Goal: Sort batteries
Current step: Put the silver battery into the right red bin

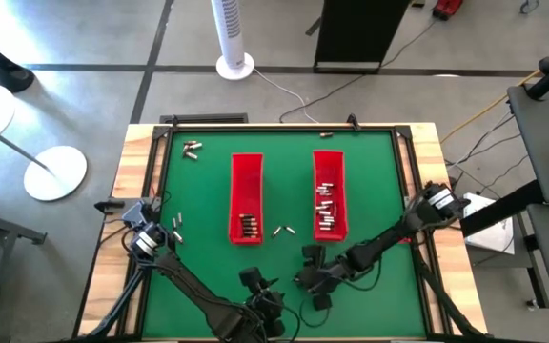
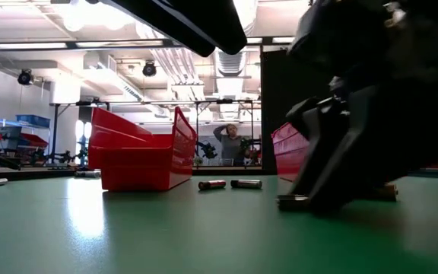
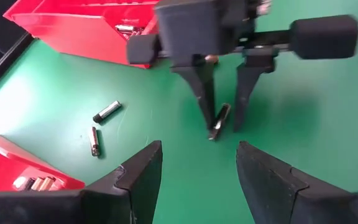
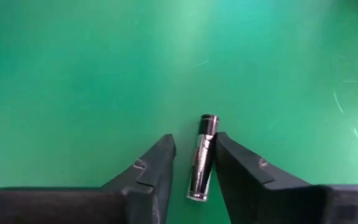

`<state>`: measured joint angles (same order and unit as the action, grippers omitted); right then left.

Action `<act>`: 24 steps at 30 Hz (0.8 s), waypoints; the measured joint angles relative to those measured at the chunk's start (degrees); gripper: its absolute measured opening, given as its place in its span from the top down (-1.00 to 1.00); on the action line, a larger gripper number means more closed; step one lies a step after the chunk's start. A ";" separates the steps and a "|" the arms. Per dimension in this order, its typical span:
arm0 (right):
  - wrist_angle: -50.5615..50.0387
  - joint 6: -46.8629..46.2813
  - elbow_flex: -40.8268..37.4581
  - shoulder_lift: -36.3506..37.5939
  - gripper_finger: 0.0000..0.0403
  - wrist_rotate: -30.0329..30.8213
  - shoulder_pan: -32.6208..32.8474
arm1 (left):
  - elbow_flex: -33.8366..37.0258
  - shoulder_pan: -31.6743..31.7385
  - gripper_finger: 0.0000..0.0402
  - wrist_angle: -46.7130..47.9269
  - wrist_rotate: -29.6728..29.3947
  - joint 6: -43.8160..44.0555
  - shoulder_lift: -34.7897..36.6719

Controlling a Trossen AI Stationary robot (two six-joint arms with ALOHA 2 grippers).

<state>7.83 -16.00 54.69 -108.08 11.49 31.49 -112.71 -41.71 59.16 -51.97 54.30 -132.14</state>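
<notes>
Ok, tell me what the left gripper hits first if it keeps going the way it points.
Probably the right gripper, straddling a battery on the mat directly ahead of the left gripper. Depth is unclear.

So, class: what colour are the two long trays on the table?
Both trays are bright red, clearest in the high view against the green table.

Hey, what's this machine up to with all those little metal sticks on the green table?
It is sorting batteries into two red trays. The right gripper is down on the green table, its fingers on either side of one battery lying flat there. The left gripper hangs open close by, looking on. Two more loose batteries lie between the trays, and both trays already hold some.
</notes>
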 joint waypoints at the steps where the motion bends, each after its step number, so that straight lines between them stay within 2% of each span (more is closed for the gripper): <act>1: -0.06 -0.43 -0.04 -0.03 0.49 1.24 0.86 | 0.00 0.00 0.08 0.02 -0.02 -0.47 0.00; 6: -0.21 -3.08 -0.53 -0.07 0.62 7.75 4.47 | 0.00 0.58 0.08 0.01 -1.55 -1.54 -0.02; 9: 0.03 -5.76 -1.06 -0.14 0.68 11.65 6.36 | 0.00 1.09 0.08 -0.52 -0.40 -1.92 -0.02; 13: -0.06 -8.98 -1.86 -0.16 0.70 17.18 9.17 | 0.05 2.15 0.08 -5.83 6.58 -7.29 -0.02; 17: 2.32 -11.90 -3.37 -0.35 0.68 21.85 11.30 | 2.49 3.54 0.08 -16.40 13.99 -14.15 -0.02; 21: 10.72 -12.49 -4.48 -3.54 0.60 24.56 11.91 | 6.67 5.13 0.08 -20.33 20.83 -14.23 -0.15; 24: 15.97 -12.59 -3.96 -6.83 0.52 25.89 11.89 | 9.54 5.44 0.08 -24.83 21.46 -13.44 0.14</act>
<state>23.80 -28.59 50.73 -114.92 37.39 43.38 -103.17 -36.28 34.33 -30.51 40.85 -131.99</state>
